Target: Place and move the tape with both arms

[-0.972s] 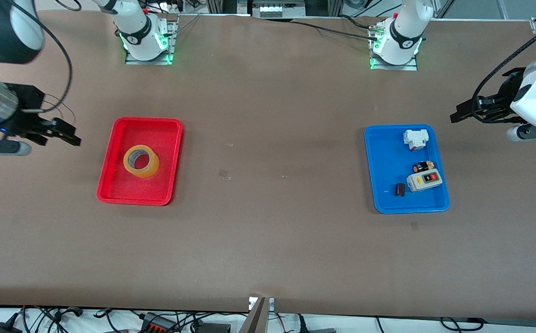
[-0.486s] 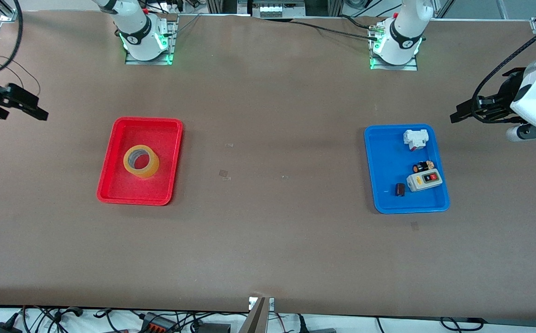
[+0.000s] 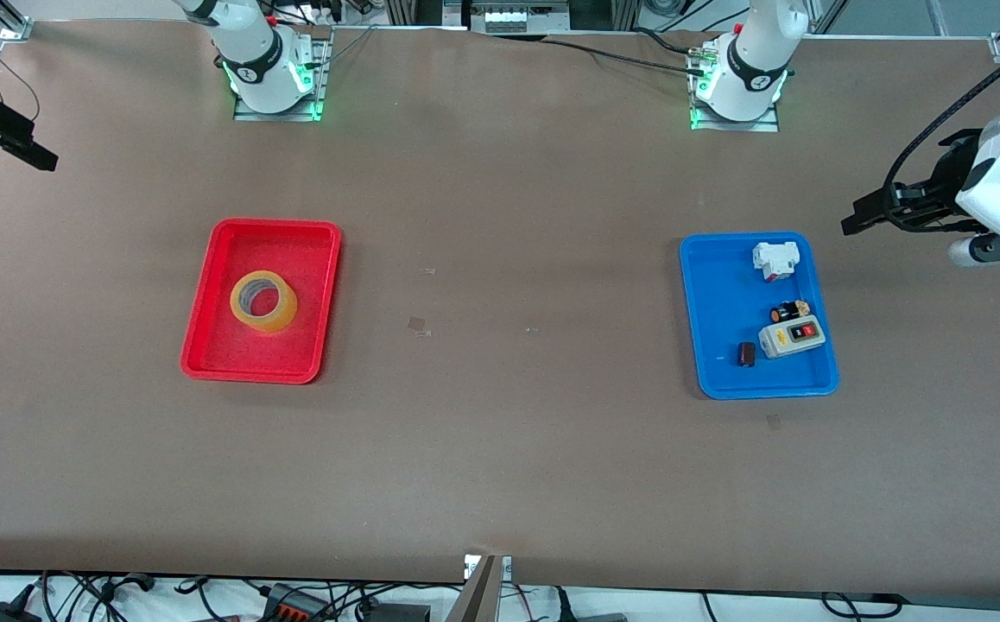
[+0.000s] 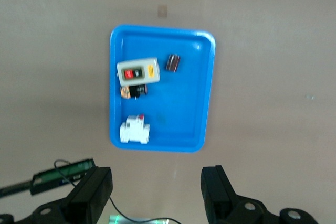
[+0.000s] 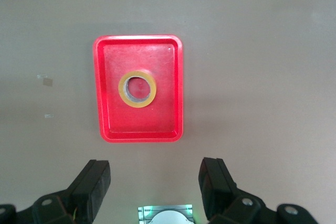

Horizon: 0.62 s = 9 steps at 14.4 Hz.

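Observation:
The tape (image 3: 281, 316), a translucent yellow roll, lies flat in the red tray (image 3: 275, 226) toward the right arm's end of the table. From the right wrist view the tape (image 5: 137, 103) shows in the red tray (image 5: 113, 124), well below the camera. My right gripper (image 3: 9, 161) hangs open and empty over the table's edge at that end, apart from the tray. Its fingers (image 5: 94, 182) stand wide around my right gripper's (image 5: 155, 179) empty gap. My left gripper (image 3: 864, 214) hovers open and empty over the table beside the blue tray (image 3: 712, 285). My left gripper (image 4: 156, 182) also shows empty.
The blue tray (image 4: 199, 103) holds a grey switch box (image 3: 792, 337) with a red button, a white part (image 3: 775, 259) and small dark pieces. The arm bases (image 3: 271, 73) stand along the table edge farthest from the front camera.
My right gripper has pulled away from the red tray toward the table's edge and the bases' side. The left gripper has shifted only slightly. The tape has not moved.

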{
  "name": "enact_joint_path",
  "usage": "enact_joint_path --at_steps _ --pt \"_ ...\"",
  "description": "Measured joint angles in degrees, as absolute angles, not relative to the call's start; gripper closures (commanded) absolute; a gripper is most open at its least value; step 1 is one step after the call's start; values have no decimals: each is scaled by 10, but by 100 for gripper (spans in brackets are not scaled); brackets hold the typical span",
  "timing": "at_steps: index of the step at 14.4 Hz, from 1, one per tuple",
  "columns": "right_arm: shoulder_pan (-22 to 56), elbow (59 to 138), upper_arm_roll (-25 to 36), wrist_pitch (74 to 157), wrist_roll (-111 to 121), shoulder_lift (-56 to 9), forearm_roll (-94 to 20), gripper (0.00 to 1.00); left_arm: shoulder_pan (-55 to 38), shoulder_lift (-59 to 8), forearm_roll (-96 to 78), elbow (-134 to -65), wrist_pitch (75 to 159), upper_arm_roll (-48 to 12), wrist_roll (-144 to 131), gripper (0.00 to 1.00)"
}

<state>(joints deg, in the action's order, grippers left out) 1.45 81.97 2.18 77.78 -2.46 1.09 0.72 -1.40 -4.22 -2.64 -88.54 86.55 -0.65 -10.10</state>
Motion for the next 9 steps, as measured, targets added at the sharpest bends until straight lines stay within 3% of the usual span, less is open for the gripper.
enact_joint_path --at_steps 9 --pt "9 835 -6 770 -35 15 10 1 -16 -42 -6 -885 871 -17 -99 0"
